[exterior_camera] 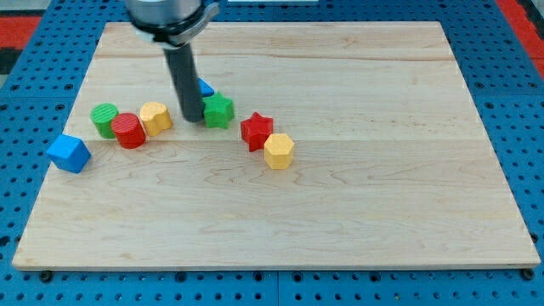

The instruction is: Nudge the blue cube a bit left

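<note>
My tip (192, 118) is a bare rod end, no jaws to open or close; it rests on the wooden board (365, 195) just at 9 o'clock of the green star (219, 110). Blue cube (69, 153) sits near the board's left edge, well apart at 8 o'clock from my tip. Between them: green cylinder (104, 119), red cylinder (129, 130), yellow block (155, 117). Red star (257, 130) touches a yellow hexagonal block (279, 150) at its 4 o'clock. A small blue piece (205, 87) shows behind the rod
</note>
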`<control>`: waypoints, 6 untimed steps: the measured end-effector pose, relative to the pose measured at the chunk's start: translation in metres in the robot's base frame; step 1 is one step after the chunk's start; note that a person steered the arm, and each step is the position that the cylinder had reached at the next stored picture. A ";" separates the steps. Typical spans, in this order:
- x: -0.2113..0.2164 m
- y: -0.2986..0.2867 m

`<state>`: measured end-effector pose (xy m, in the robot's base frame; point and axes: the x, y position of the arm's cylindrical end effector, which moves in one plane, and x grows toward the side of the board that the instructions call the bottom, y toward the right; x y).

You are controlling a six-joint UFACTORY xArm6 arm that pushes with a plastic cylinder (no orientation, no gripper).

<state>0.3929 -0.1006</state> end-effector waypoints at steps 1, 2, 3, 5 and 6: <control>-0.009 0.009; 0.016 -0.004; 0.050 -0.019; 0.100 -0.065; 0.083 -0.105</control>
<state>0.4759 -0.2059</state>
